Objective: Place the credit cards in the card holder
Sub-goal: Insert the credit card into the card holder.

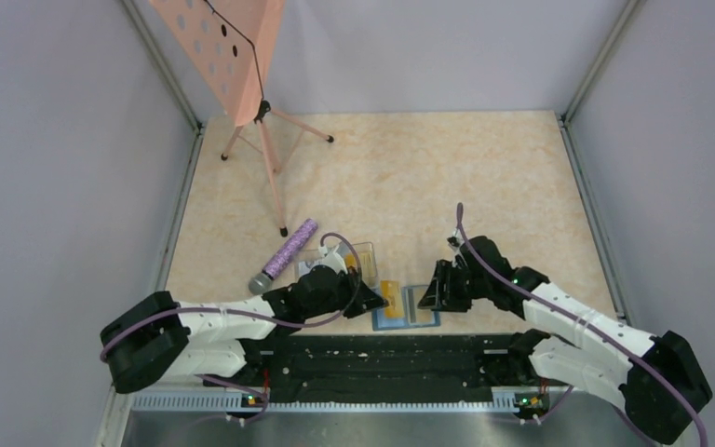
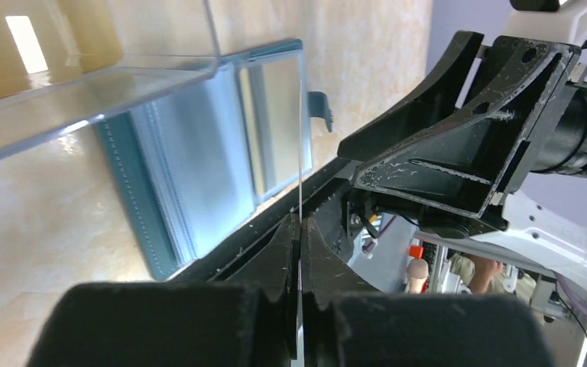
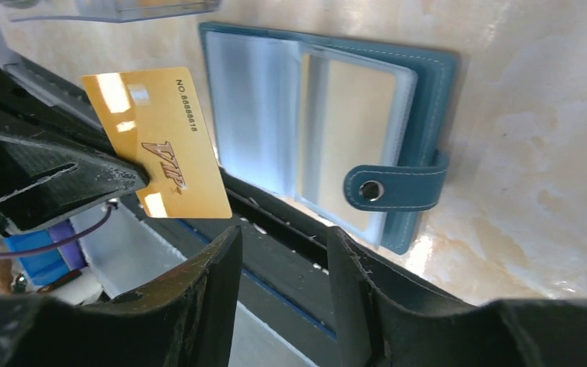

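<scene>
The teal card holder (image 1: 410,308) lies open at the table's near edge, with its pale blue slots up and its snap tab (image 3: 392,188) off to the side. It also shows in the left wrist view (image 2: 199,164) and the right wrist view (image 3: 336,122). My left gripper (image 1: 375,298) is shut on a gold credit card (image 3: 159,144), held tilted above the holder's left edge. The card shows edge-on as a thin line (image 2: 299,138) in the left wrist view. My right gripper (image 3: 283,241) is open and empty, over the holder's right side.
A clear plastic box (image 1: 350,255) stands just behind my left gripper; what it holds is unclear. A purple microphone (image 1: 285,253) lies to its left. A pink music stand (image 1: 233,56) on a tripod stands at the back left. The black base rail (image 1: 382,358) runs along the near edge.
</scene>
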Robot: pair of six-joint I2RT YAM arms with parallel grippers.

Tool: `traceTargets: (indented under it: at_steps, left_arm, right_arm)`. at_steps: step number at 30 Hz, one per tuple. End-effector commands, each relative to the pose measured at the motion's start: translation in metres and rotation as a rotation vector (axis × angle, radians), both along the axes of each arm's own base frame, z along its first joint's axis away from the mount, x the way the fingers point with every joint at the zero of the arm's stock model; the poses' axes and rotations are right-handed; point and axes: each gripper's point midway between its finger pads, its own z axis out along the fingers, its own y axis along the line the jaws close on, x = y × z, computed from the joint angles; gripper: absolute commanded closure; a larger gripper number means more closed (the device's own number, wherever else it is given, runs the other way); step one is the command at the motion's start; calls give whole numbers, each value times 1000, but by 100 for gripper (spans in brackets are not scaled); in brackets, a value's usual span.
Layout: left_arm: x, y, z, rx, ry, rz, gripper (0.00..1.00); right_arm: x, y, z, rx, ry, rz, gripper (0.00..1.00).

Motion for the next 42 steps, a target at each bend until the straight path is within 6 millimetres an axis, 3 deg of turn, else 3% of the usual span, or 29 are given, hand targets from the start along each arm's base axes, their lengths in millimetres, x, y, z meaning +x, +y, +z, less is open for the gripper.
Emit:
traceTargets:
  at_steps: [1, 15, 20, 42]
  left_arm:
    - [15, -14, 13, -30, -36, 37, 100]
    - [14, -39, -20, 36, 24, -43, 100]
    - [14, -34, -34, 82, 59, -25, 100]
    - [9, -43, -50, 67, 122, -38, 100]
  right_arm:
    - [16, -1, 3, -47, -41, -5, 57]
    - [16, -23, -32, -184, 17, -72, 58]
    - [15, -27, -38, -199, 33, -78, 59]
    - [5, -27, -56, -174, 82, -71, 60]
